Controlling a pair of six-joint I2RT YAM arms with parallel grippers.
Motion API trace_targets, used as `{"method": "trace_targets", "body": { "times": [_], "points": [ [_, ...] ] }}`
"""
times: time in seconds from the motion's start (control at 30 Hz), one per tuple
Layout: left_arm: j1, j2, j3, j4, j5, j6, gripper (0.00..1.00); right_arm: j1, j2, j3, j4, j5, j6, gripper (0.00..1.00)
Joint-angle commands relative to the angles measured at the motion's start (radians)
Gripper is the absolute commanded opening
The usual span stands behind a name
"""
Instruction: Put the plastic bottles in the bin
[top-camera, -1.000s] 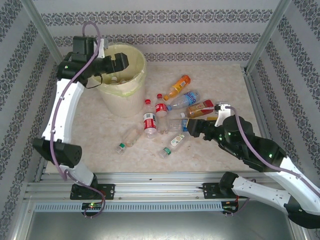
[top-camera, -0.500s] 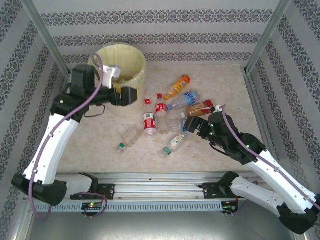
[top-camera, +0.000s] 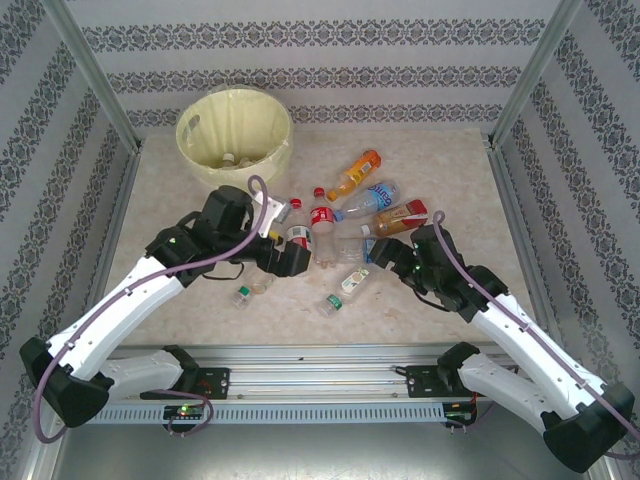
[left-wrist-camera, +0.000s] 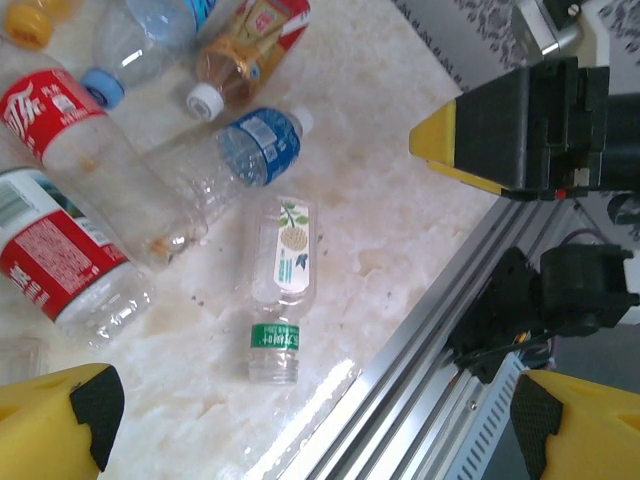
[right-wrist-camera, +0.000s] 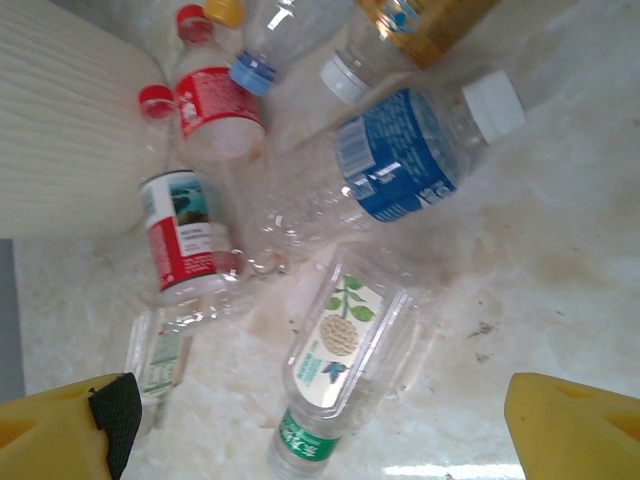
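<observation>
1. The top external camera sits high behind the arm bases, looking down and forward, far enough to take in the whole pale marbled table (top-camera: 450, 170) and the round pale-yellow plastic bin (top-camera: 235, 135).
2. The left wrist camera looks steeply down, close over the table's near edge and aluminium rail (left-wrist-camera: 400, 380).
3. The right wrist camera looks down from closer still. All three views share the clear flat plastic bottle with a green cap and leaf label (top-camera: 349, 285) (left-wrist-camera: 278, 290) (right-wrist-camera: 345, 350).

A cream, marble-patterned table top (top-camera: 295, 328) lies glossy under the light, with a few dark specks (right-wrist-camera: 482, 328) on it. Walls papered in grey damask bands close it in: back wall (top-camera: 330, 60), left wall (top-camera: 40, 200), right wall (top-camera: 590, 180). Two slanting aluminium posts (top-camera: 90, 70) stand at the far corners. Along the near edge runs a slotted aluminium rail (top-camera: 320, 365) – below it a perforated strip (top-camera: 320, 412), then a grey metal floor (top-camera: 320, 450)
</observation>
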Motion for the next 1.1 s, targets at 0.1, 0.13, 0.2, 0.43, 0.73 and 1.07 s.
{"method": "trace_targets", "body": {
  "times": [0.1, 0.13, 0.2, 0.43, 0.73, 1.07],
  "points": [
    [-0.073, 0.011, -0.083, 0.119, -0.070, -0.073, 1.00, 0.021, 0.036, -0.083, 0.049, -0.004, 0.055, 0.95],
    [-0.084, 0.011, -0.102, 0.133, -0.076, -0.084, 1.00, 0.029, 0.050, -0.085, 0.058, 0.001, 0.057, 0.95],
    [-0.102, 0.010, -0.137, 0.159, -0.085, -0.104, 1.00, 0.044, 0.083, -0.082, 0.074, 0.013, 0.059, 0.95],
    [-0.156, 0.010, -0.255, 0.265, -0.097, -0.185, 1.00, 0.107, 0.231, -0.057, 0.140, 0.049, 0.083, 0.95],
    [-0.182, 0.001, -0.342, 0.333, -0.114, -0.235, 1.00, 0.136, 0.384, -0.048, 0.246, 0.057, 0.116, 0.95],
    [-0.182, 0.005, -0.357, 0.346, -0.125, -0.266, 1.00, 0.134, 0.490, -0.043, 0.313, 0.015, 0.109, 0.93]
  ]
}}
